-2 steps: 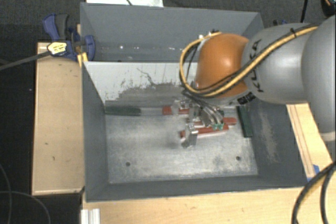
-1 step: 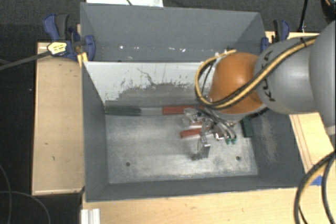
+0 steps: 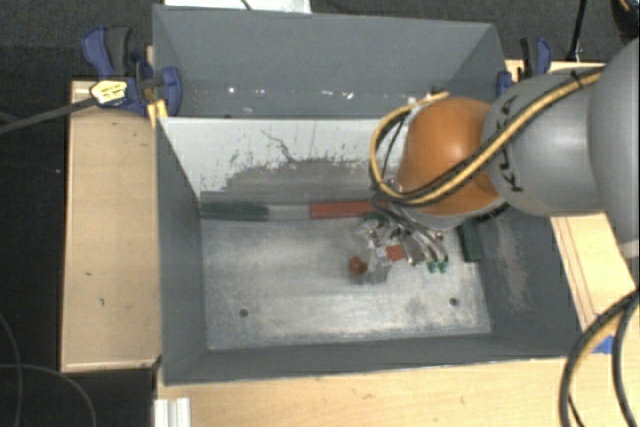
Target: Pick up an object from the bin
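My gripper (image 3: 383,253) is low over the bin floor, right of centre, under the arm's orange cover. A small red-brown lump (image 3: 356,266) lies on the floor against its left side. Whether the gripper touches the lump is unclear. Just right of the gripper sit a small orange-red piece (image 3: 398,254) and some small green bits (image 3: 437,265).
Along the foot of the back wall lies a long thin thing with a dark green end (image 3: 235,210) and a red end (image 3: 338,209). A dark green block (image 3: 470,241) rests near the right wall. The arm and its cables hang over the bin's right half.
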`<act>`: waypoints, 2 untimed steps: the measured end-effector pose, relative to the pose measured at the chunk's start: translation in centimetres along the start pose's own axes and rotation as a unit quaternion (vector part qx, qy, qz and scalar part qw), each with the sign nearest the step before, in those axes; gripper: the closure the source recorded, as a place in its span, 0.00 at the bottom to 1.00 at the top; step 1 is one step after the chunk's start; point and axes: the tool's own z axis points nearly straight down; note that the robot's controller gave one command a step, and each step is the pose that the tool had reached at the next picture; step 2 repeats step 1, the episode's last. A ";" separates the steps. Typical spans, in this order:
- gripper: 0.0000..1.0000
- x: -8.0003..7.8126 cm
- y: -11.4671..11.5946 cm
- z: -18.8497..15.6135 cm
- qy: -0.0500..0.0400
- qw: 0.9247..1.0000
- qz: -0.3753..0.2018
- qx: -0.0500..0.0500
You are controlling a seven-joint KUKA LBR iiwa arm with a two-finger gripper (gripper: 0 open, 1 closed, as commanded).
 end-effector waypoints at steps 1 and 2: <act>1.00 -1.1 3.1 -14.8 -0.004 1.000 0.010 0.000; 1.00 -1.1 3.1 -14.8 -0.004 1.000 0.010 0.000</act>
